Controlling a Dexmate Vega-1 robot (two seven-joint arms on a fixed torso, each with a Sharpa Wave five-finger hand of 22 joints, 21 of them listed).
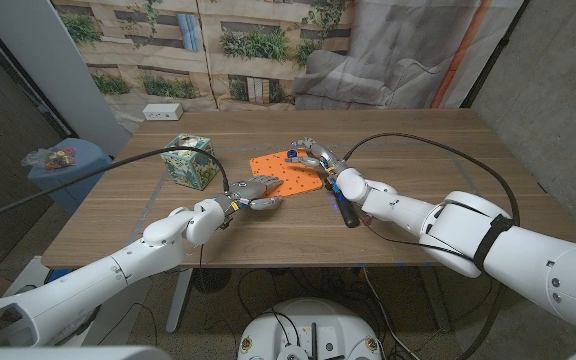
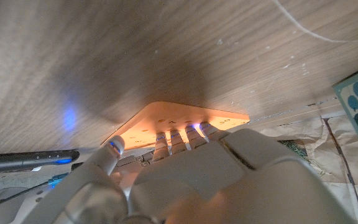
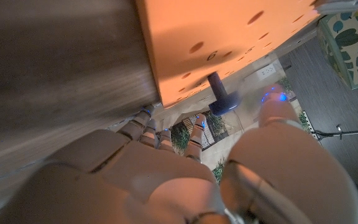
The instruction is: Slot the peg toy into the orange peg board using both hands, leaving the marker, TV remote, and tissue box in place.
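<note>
An orange peg board lies flat near the middle of a wooden bench. The left hand presses its fingertips on the board's near left corner. The right hand hovers at the board's far right edge, open and empty beside a small blue peg toy. A leaf-patterned tissue box stands left of the board.
</note>
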